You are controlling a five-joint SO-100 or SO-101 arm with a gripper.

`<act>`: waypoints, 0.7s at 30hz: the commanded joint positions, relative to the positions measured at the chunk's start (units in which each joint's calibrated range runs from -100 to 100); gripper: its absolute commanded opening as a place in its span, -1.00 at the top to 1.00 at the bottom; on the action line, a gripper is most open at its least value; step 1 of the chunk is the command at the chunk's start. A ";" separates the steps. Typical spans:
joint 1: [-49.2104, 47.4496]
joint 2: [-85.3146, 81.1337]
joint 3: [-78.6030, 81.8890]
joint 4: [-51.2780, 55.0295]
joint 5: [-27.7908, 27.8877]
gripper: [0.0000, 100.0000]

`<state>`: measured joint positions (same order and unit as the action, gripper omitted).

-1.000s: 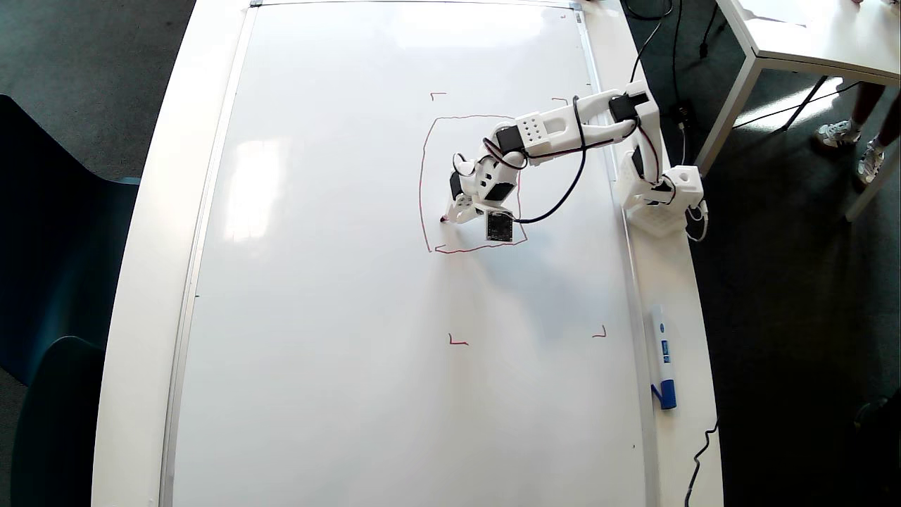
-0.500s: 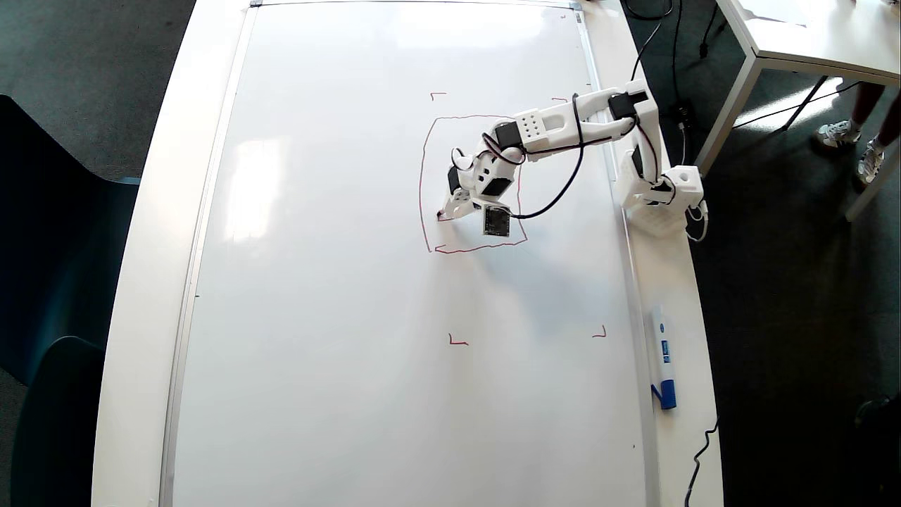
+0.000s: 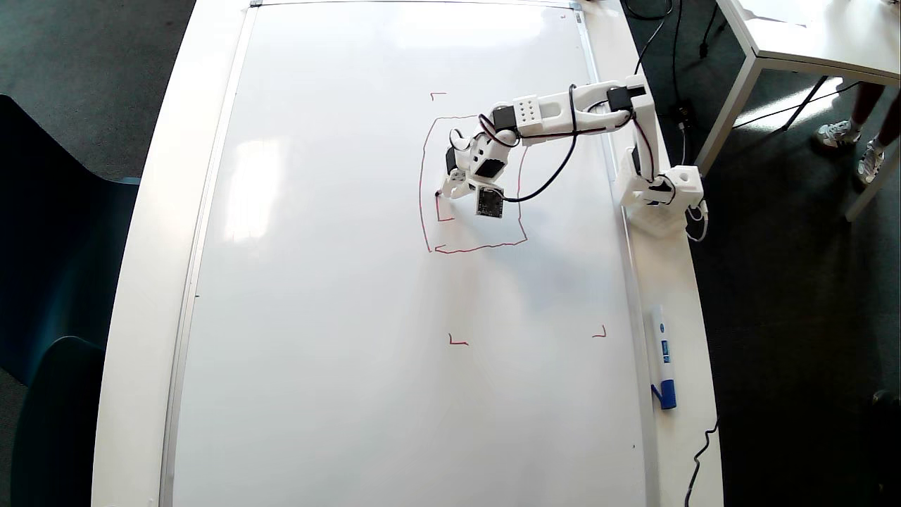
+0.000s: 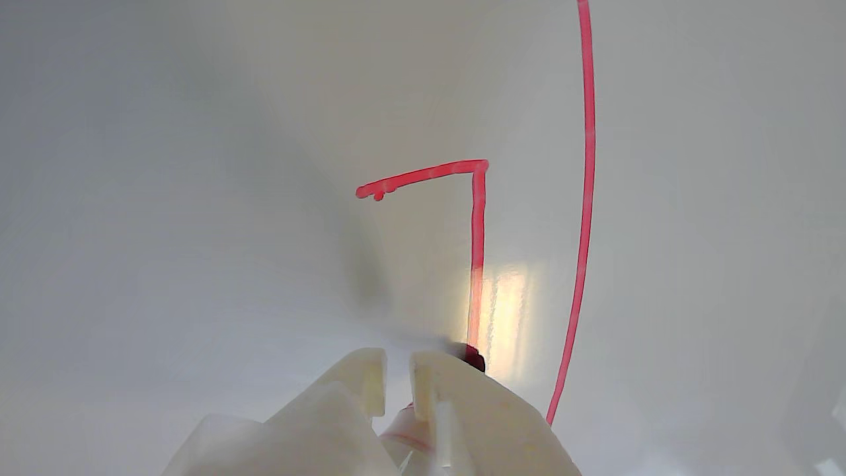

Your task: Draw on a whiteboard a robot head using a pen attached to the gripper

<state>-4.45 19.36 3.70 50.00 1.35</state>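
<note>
A white counter (image 3: 151,211) is seen in the overhead view, with bare strips exposed along its left and right edges. On the right strip, a white marker with a blue cap (image 3: 662,355) is laid lengthwise, cap end toward the bottom of the view. Near the lower right corner of the counter, a black cable (image 3: 698,461) is draped over the edge. Dark carpeted floor (image 3: 788,317) is visible on both sides. At the left edge, two dark teal chairs (image 3: 49,282) are positioned against the counter. At the upper right, a smaller white table (image 3: 809,35) is located, and beside it two feet in white sneakers (image 3: 852,144) are visible.
</note>
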 commanded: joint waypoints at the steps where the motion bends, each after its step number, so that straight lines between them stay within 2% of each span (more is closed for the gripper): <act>1: 1.76 -1.03 0.34 0.83 0.48 0.99; 9: 1.54 -1.37 1.79 1.00 0.48 0.99; 21: 1.25 -9.67 13.41 0.13 0.26 0.99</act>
<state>-3.39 11.90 15.12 49.92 1.66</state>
